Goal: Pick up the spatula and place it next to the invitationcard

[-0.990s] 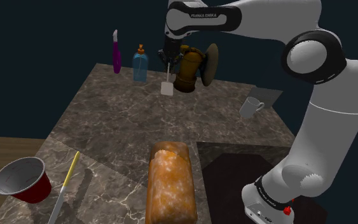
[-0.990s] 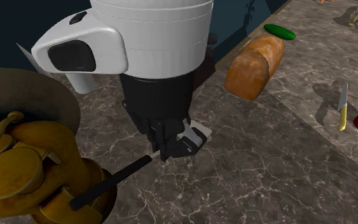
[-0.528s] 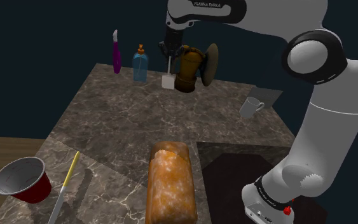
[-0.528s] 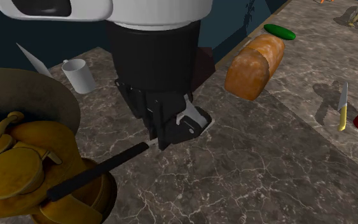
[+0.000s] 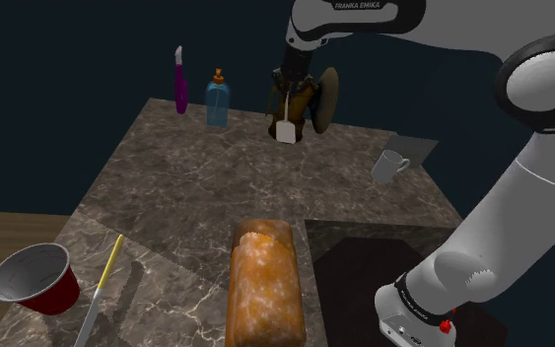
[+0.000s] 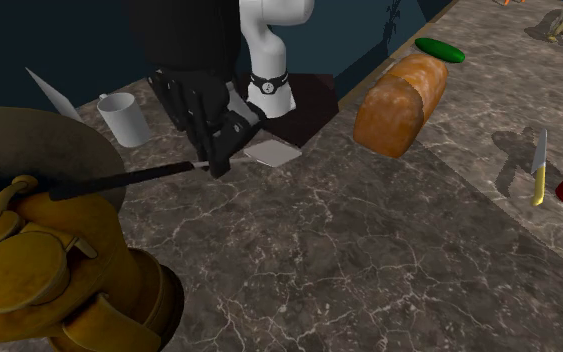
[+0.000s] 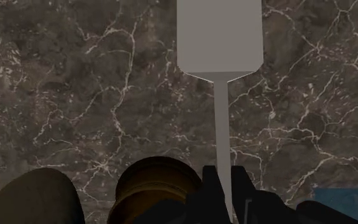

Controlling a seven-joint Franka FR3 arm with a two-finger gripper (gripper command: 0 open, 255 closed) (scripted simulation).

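The spatula has a pale flat blade [image 5: 285, 131] [image 6: 270, 152] [image 7: 219, 35], a thin shaft and a black handle [image 6: 109, 182]. My gripper [image 5: 286, 92] [image 6: 215, 161] [image 7: 226, 183] is shut on it near where shaft and handle meet, holding it above the marble tabletop [image 5: 186, 187], roughly level. It is in front of the brown figurine [image 5: 307, 99]. The invitation card [image 5: 421, 150] [image 6: 47, 94] is a grey sheet at the table's far edge, behind a white mug [image 5: 390, 166] [image 6: 123, 118], to the shoulder view's right of the spatula.
A bread loaf [image 5: 262, 286] [image 6: 401, 100] lies near the stand. A red cup [image 5: 36, 279] and a yellow-handled knife [image 5: 101, 289] [image 6: 538, 168] sit at the shoulder view's lower left. A blue bottle [image 5: 217, 99] and a purple tool [image 5: 179, 81] stand at the far edge.
My gripper has carried the spatula toward the shoulder view's right, from beside the blue bottle to in front of the brown figurine, closer to the mug and the card.
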